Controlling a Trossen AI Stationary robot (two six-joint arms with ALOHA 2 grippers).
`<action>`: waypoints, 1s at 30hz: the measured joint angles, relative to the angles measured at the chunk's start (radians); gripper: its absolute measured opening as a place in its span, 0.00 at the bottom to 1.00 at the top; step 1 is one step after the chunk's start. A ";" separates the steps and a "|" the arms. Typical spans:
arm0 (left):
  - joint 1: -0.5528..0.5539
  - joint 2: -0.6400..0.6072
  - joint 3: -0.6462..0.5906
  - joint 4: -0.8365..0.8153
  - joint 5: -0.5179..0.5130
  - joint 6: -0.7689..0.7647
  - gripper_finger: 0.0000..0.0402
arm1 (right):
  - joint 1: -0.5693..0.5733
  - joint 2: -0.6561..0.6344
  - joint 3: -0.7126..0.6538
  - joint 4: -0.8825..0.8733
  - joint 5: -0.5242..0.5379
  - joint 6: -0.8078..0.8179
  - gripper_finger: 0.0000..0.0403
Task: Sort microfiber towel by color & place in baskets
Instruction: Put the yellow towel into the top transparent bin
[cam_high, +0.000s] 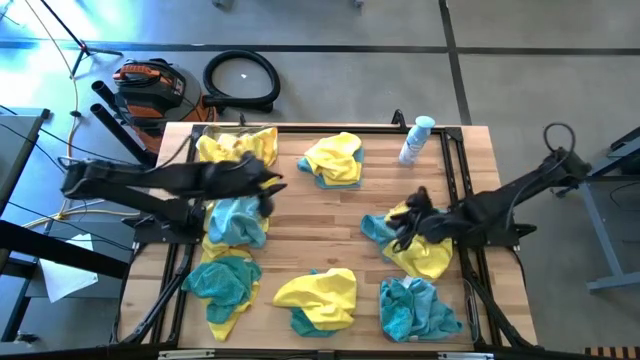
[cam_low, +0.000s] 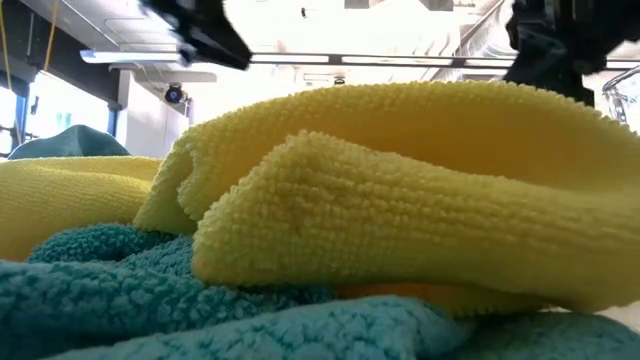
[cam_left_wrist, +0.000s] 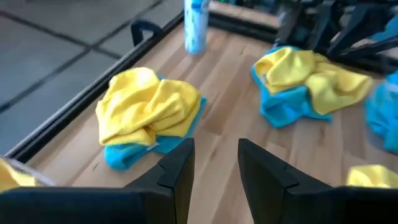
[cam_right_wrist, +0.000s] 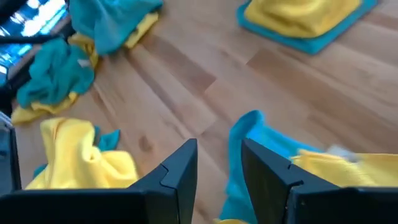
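Observation:
Yellow and teal microfiber towels lie in crumpled piles on the wooden table (cam_high: 330, 215). In the high view my left gripper (cam_high: 272, 186) hovers open at the table's left, between a yellow heap (cam_high: 235, 148) and a teal heap (cam_high: 237, 222). Its wrist view looks toward a yellow-on-teal pile (cam_left_wrist: 149, 115). My right gripper (cam_high: 405, 228) is open over a yellow and teal pile (cam_high: 418, 250) at the table's right. A raised teal edge (cam_right_wrist: 245, 127) shows just beyond its fingers. I cannot make out the clear baskets.
A white-and-blue spray bottle (cam_high: 415, 140) stands at the far right of the table. More piles lie at the near edge: teal on yellow (cam_high: 225, 285), yellow on teal (cam_high: 318, 298), teal (cam_high: 420, 308). A yellow towel (cam_low: 400, 230) fills the low view. Bare wood lies mid-table.

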 joint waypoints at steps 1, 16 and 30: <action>0.026 0.050 0.034 0.000 0.026 0.000 0.28 | -0.014 -0.047 -0.029 0.010 -0.004 -0.012 0.29; 0.279 0.749 0.630 -0.206 0.191 -0.037 0.28 | -0.162 -0.394 -0.151 0.034 -0.037 -0.330 0.29; 0.303 1.111 0.833 -0.205 0.224 -0.019 0.28 | -0.221 -0.403 -0.151 0.018 -0.177 -0.408 0.29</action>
